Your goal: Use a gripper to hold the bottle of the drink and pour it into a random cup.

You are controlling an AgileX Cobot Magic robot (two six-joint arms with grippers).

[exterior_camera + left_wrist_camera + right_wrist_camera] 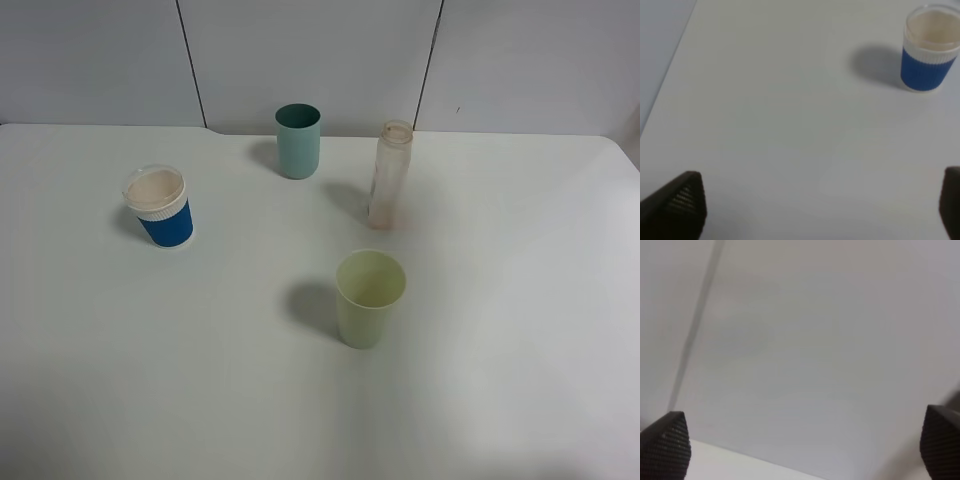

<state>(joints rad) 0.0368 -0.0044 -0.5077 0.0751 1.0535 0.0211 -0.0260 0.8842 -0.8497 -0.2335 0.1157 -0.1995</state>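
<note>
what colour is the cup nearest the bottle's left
Teal cup, darker inside, left of the bottle; clearest in the exterior high view.

On the table we see the tumbler at the back, the bottle right of it, a ribbed cup far left, another cup nearest the front.
</note>
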